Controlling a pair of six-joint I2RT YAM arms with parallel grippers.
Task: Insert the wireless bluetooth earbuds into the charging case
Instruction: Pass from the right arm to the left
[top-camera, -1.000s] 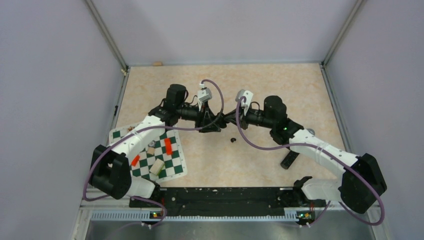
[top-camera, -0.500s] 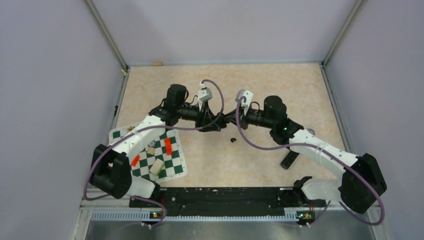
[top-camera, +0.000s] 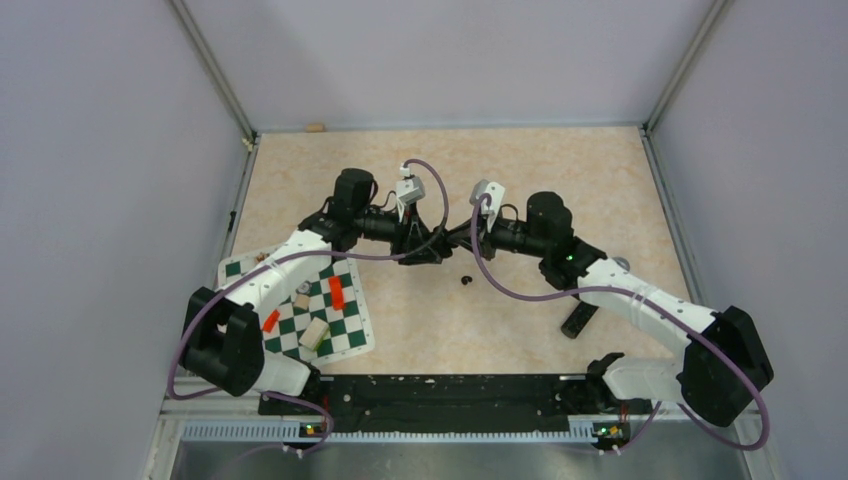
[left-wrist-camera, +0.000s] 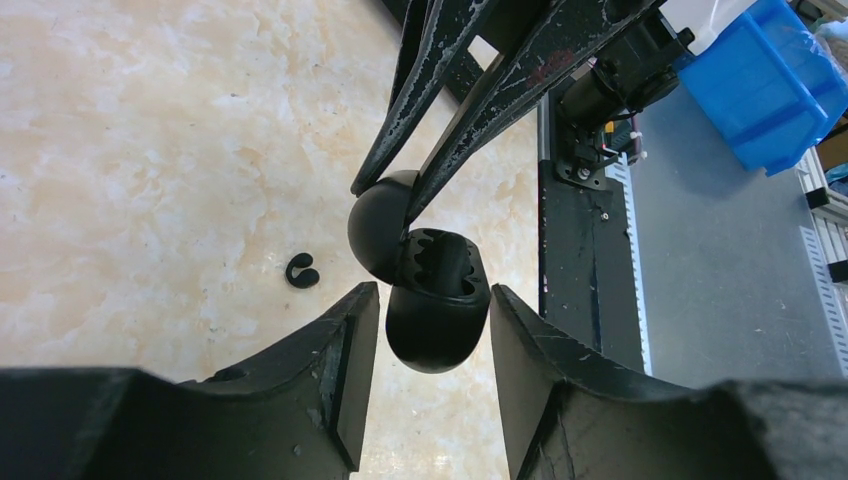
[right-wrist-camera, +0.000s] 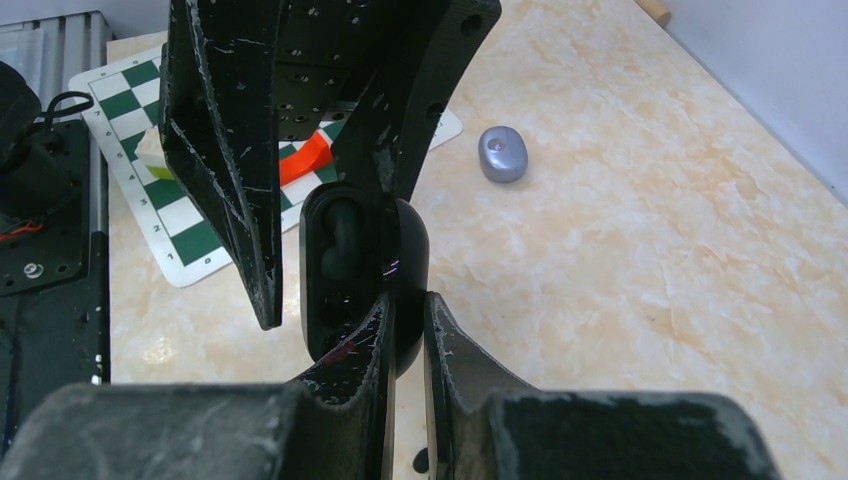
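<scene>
A small bluish-lavender grey oval object lies on the table past the chessboard corner, seen only in the right wrist view. No lilac earbuds show. Both grippers meet mid-table around a black hinged oval shell (left-wrist-camera: 437, 310) that stands open, with moulded wells inside. My right gripper (right-wrist-camera: 407, 320) is shut on its domed lid (left-wrist-camera: 378, 232). My left gripper (left-wrist-camera: 435, 300) is open, its jaws on either side of the shell's base with narrow gaps. In the top view the left gripper (top-camera: 418, 250) and the right gripper (top-camera: 452, 238) nearly touch.
A small black C-shaped piece (top-camera: 465, 280) lies on the table just in front of the grippers. A green-and-white chessboard mat (top-camera: 300, 310) with red and pale pieces lies front left. A black cylinder (top-camera: 578, 320) lies front right. A wooden peg (top-camera: 316, 127) sits at the back wall.
</scene>
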